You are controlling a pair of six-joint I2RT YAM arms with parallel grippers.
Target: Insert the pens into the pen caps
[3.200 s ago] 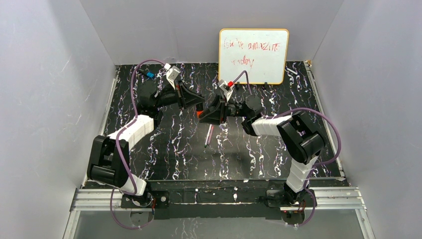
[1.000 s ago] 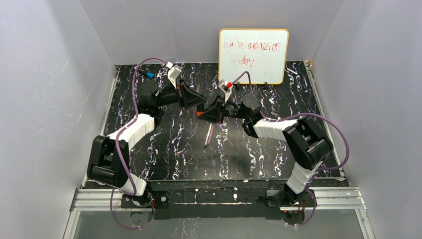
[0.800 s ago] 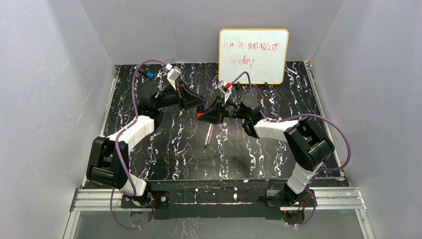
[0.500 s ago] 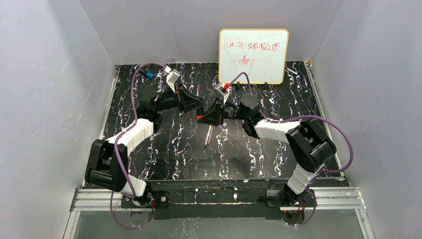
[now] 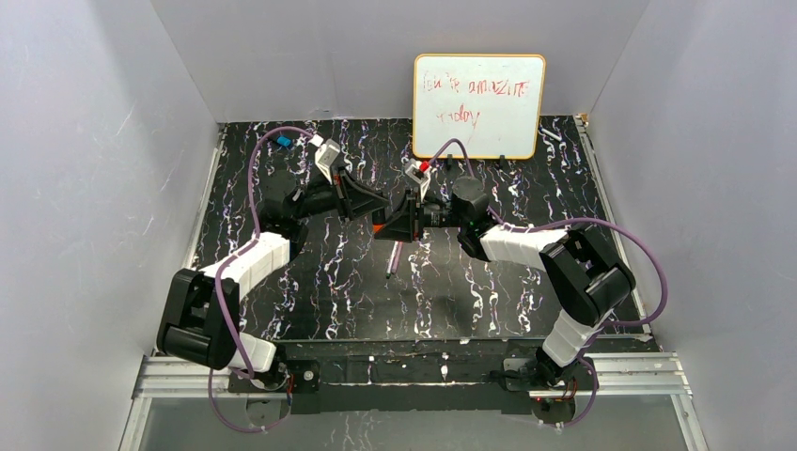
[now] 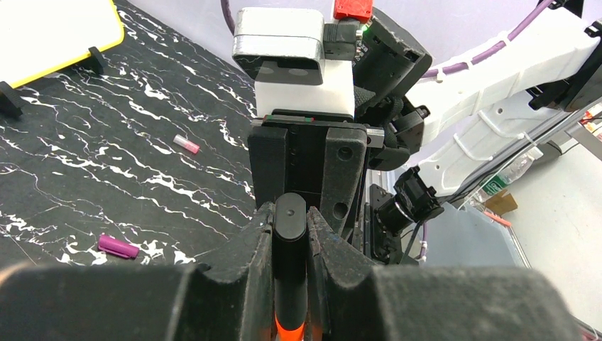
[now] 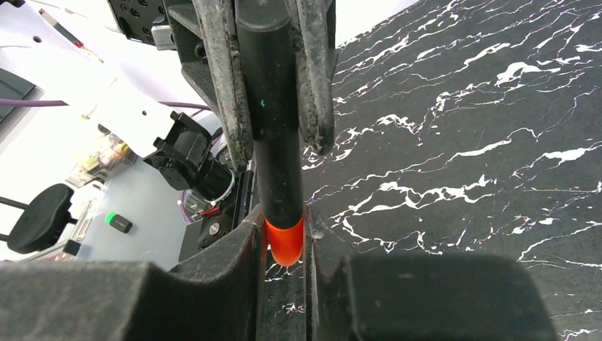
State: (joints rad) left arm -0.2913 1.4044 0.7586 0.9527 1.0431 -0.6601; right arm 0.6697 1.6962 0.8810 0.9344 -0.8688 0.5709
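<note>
A black pen point(image 7: 273, 106) stands between the two grippers, which face each other above the middle of the mat. My left gripper point(image 6: 290, 213) is shut on its black body point(image 6: 290, 270). The pen's lower end sits in the orange pen cap point(image 7: 284, 241), and my right gripper point(image 7: 285, 231) is shut on that cap. From above, the orange cap point(image 5: 378, 228) shows just under the left gripper point(image 5: 374, 203) and the right gripper point(image 5: 387, 227). A thin pale pen point(image 5: 395, 256) lies on the mat below them. A magenta cap point(image 6: 118, 246) lies on the mat.
The whiteboard point(image 5: 479, 92) with red writing leans on the back wall. A small pink piece point(image 6: 187, 144) lies on the black marbled mat point(image 5: 320, 282). A black pen with a blue cap lies at the back left. Grey walls close in three sides.
The left gripper kept its hold, the right gripper closed on the cap, and both drifted together slightly toward the near edge. The left forearm swung outward a little. The pen on the mat stayed put.
</note>
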